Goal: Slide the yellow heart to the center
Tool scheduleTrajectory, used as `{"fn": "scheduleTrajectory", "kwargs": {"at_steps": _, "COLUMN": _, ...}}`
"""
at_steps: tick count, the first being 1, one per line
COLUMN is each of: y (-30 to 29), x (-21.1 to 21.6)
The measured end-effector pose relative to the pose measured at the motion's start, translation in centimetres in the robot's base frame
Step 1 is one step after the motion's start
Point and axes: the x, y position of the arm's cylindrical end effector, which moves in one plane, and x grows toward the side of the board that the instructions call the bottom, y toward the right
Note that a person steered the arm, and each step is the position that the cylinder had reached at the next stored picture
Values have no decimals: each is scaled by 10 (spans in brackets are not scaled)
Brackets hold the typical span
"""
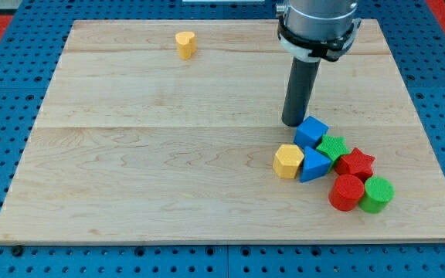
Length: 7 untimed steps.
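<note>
The yellow heart (185, 44) lies alone near the view's top, left of the middle of the wooden board (130, 170). My tip (293, 123) stands on the board right of centre, far to the right of and below the heart. It is just above and left of the blue cube (311, 131), close to it or touching; I cannot tell which.
A cluster sits at the lower right: a yellow hexagon (288, 161), a blue triangle (313, 164), a green star (333, 147), a red star (355, 164), a red cylinder (347, 192) and a green cylinder (377, 193). A blue pegboard surrounds the board.
</note>
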Motion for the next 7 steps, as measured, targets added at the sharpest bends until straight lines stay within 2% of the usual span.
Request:
{"fn": "scheduleTrajectory", "kwargs": {"at_steps": 1, "y": 2, "x": -59}}
{"fn": "scheduleTrajectory", "kwargs": {"at_steps": 2, "y": -9, "x": -144}}
{"fn": "scheduleTrajectory", "kwargs": {"at_steps": 3, "y": -85, "x": -233}}
{"fn": "scheduleTrajectory", "kwargs": {"at_steps": 4, "y": -123, "x": -206}}
{"fn": "scheduleTrajectory", "kwargs": {"at_steps": 5, "y": -190, "x": -176}}
{"fn": "scheduleTrajectory", "kwargs": {"at_steps": 6, "y": -201, "x": -176}}
{"fn": "scheduleTrajectory", "kwargs": {"at_steps": 7, "y": -215, "x": -124}}
